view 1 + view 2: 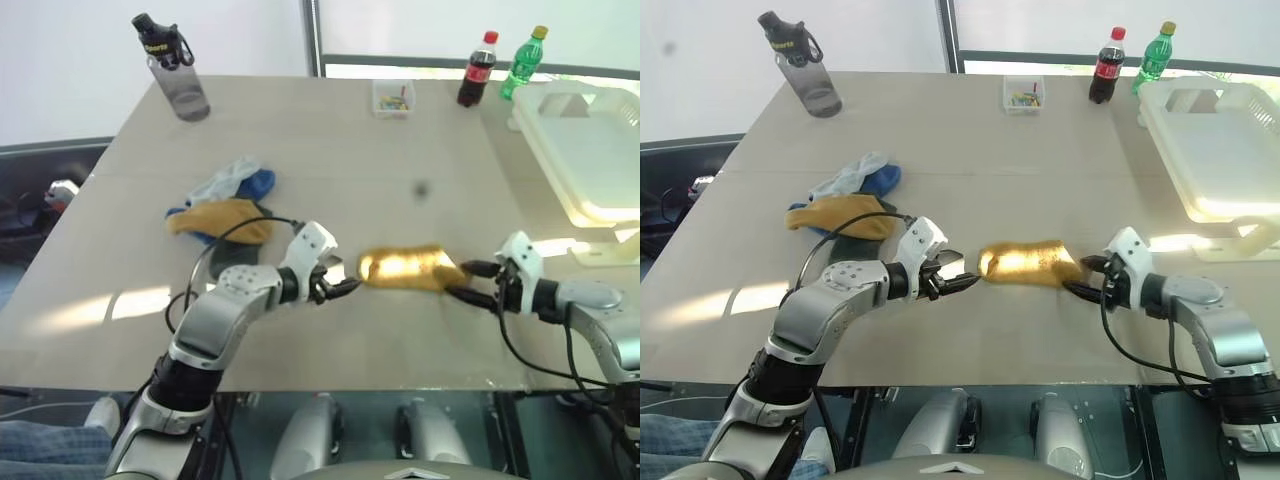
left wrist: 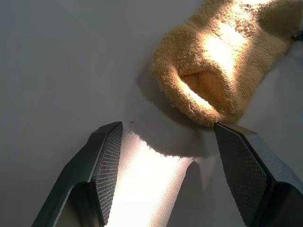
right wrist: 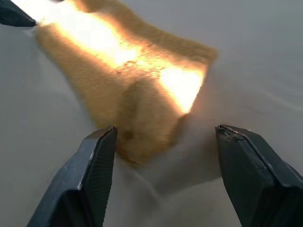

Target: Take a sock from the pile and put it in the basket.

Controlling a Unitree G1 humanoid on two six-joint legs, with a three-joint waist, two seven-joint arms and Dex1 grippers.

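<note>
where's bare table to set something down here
Widest free patch: mid-table, bordered by the pile, the small clear box and the basket. Also the near edge below both grippers. Crowded: the yellow sock between left gripper and right gripper.

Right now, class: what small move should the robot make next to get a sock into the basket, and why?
Probably close the right gripper on the yellow sock. It lies flat on the table between both open grippers, held by neither, and the basket sits on the right.
</note>
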